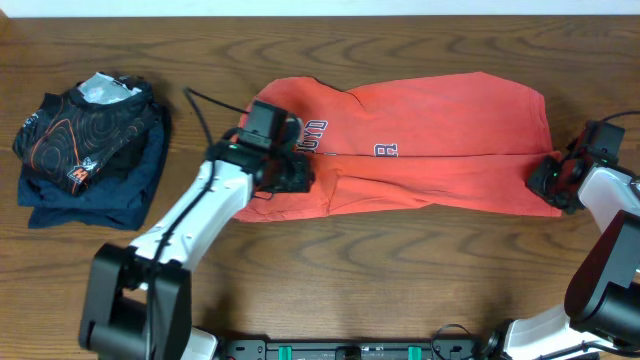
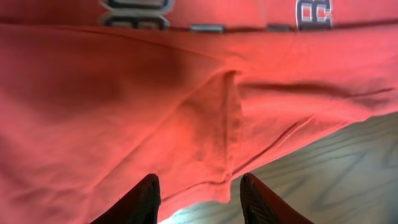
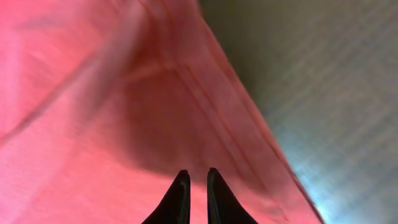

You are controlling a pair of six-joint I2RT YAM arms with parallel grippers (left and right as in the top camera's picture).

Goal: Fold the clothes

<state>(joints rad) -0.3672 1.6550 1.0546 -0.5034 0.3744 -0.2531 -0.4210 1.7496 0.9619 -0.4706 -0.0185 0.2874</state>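
Shirt: the coral-red T-shirt (image 1: 430, 150) lies spread wide on the wooden table (image 1: 400, 270), filling the middle of the overhead view and reaching out toward 3 o'clock.
Shirt's lay: mostly flat, with a long line running across its width. The navy-and-white lettering (image 1: 385, 150) sits right on that line, and more letters show near the 9 o'clock end.
Left arm: it comes up from 7 o'clock and hangs over the shirt's 8 o'clock end, its head right above the cloth.
Left gripper (image 2: 198, 190): let go. The two dark fingers (image 2: 149, 199) stand well apart, and between them I see only the shirt's edge and a strip of table, with nothing pinched.
Left wrist view: red cloth nearly fills it. A stitched fold runs down the centre, letters peek in at 12 o'clock, and bare wood shows at 4 o'clock.
Right arm: over at 3 o'clock, its head is down at the shirt's 4 o'clock corner, right on the hem.
Right gripper (image 3: 194, 177): the fingertips are drawn almost together with just a thin slit between them, and red cloth lies right behind. Whether they pinch that cloth, I cannot tell.
Right wrist view: a stitched hem slants from 12 o'clock down toward 5 o'clock, cloth on the 9 o'clock side and table on the 3 o'clock side.
Side pile: well apart at 9 o'clock, a black garment with orange contour lines (image 1: 85, 130) rests on top of a folded navy garment (image 1: 95, 195).
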